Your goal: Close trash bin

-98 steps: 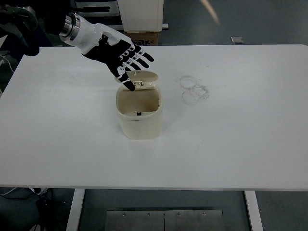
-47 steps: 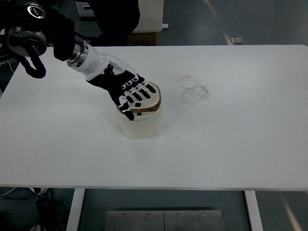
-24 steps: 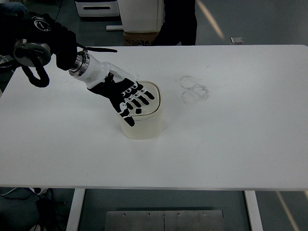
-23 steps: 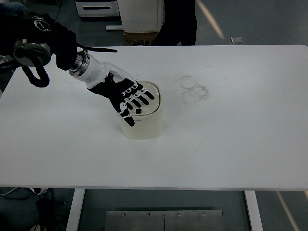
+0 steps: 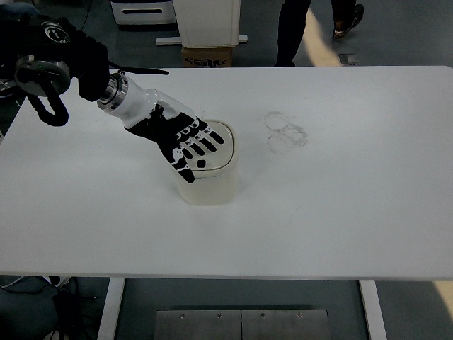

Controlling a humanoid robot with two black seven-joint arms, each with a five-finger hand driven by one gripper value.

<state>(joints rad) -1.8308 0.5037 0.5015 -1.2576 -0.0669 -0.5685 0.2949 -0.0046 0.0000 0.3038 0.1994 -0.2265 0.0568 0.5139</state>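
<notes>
A small cream trash bin (image 5: 209, 180) stands on the white table (image 5: 340, 198), left of centre. Its lid (image 5: 221, 150) lies flat and shut on top. My left hand (image 5: 190, 144), black and white, comes in from the upper left and lies flat on the lid with its fingers (image 5: 208, 141) spread, covering the lid's left part. It grasps nothing. The right arm is out of view.
Faint ring-shaped marks (image 5: 285, 132) lie on the table right of the bin. A person's legs (image 5: 294, 28) stand beyond the table's far edge. A white cabinet (image 5: 207, 21) and a cardboard box (image 5: 205, 56) stand behind the table.
The lid, standing open two seconds ago, has been pushed down shut by my left hand. Since half a second ago the hand has shifted slightly up and back on the lid.
</notes>
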